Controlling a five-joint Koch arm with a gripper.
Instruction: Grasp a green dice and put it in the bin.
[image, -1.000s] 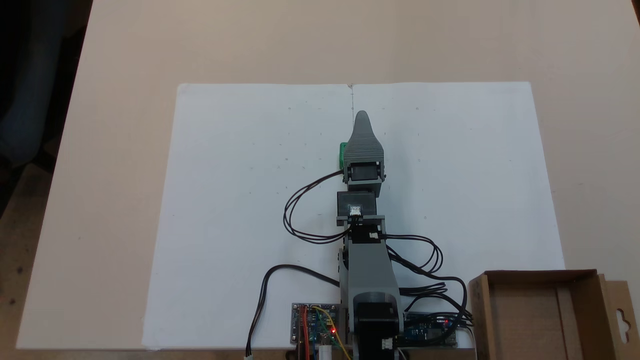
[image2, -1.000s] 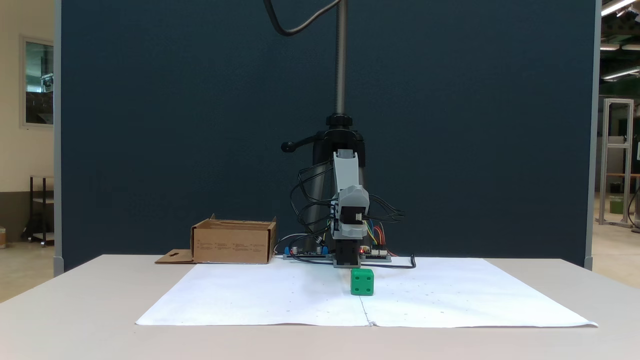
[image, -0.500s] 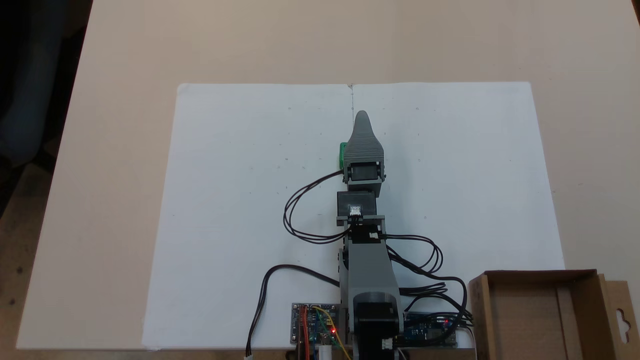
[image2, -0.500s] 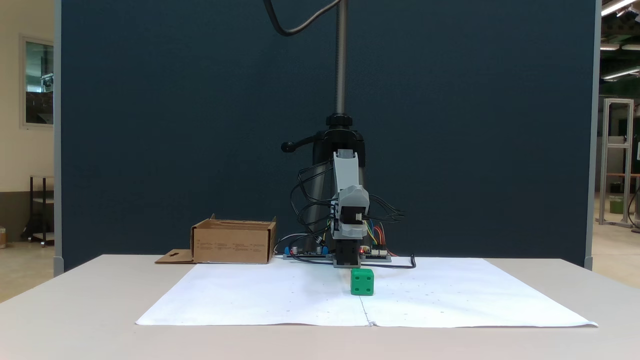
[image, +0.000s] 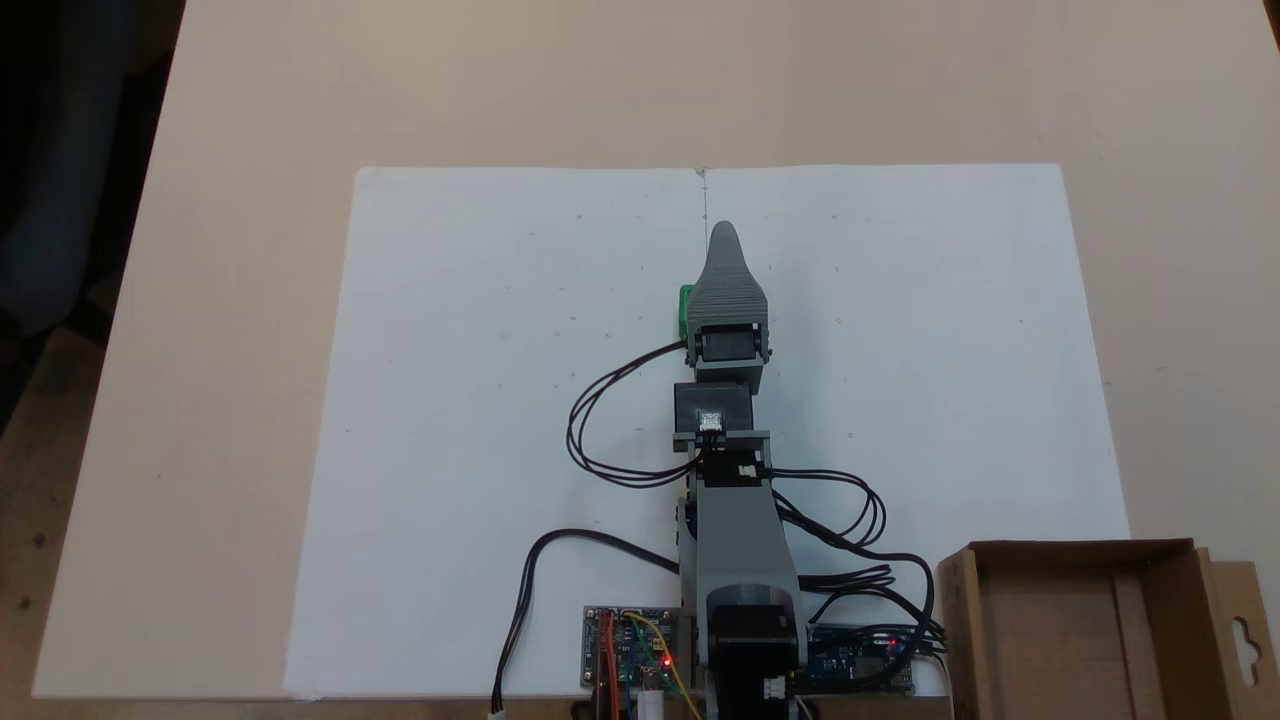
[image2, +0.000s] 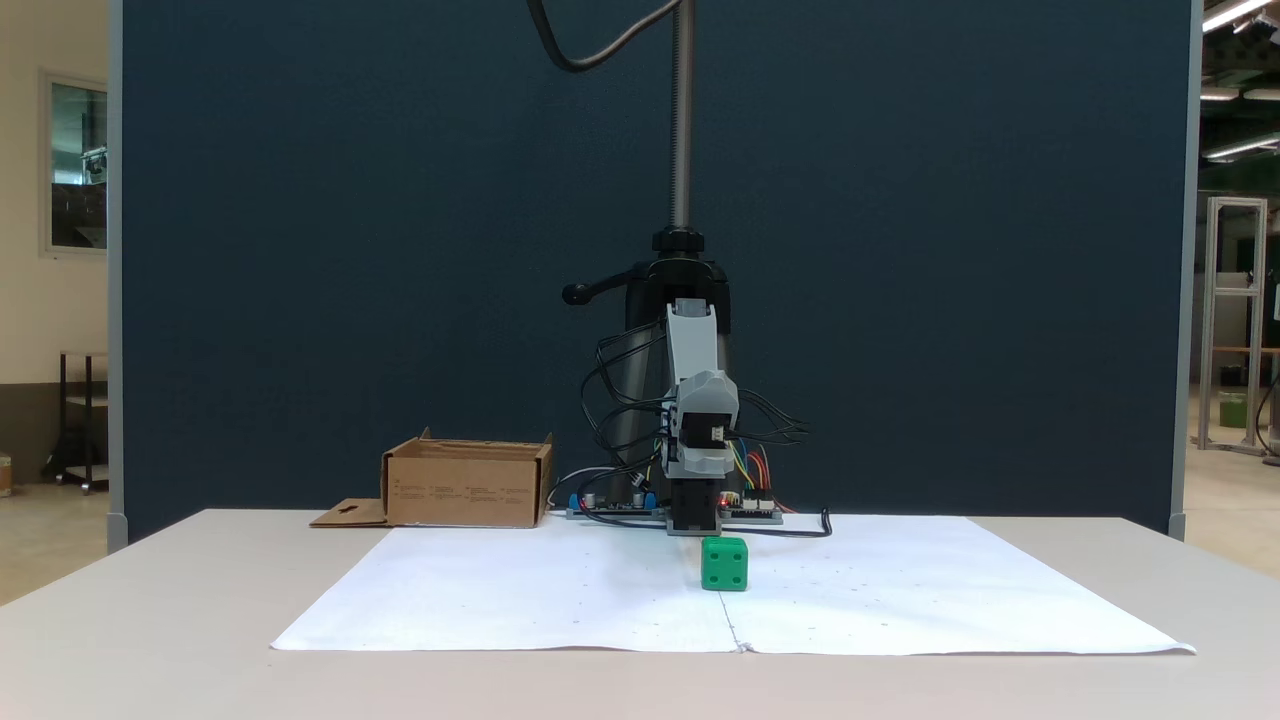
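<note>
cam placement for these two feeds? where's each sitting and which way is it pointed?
A fixed view: high above, looking down on the white paper sheet; base at bottom edge, arm reaching up-frame, hiding most of the green dice.
A fixed view: low, at table height across from the base, facing the arm's front against a dark blue panel.
Shared: the dice and the bin.

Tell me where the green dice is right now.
The dice sits on the white paper, near its centre crease, in front of the arm. From above, a green sliver peeks out left of the arm.
</note>
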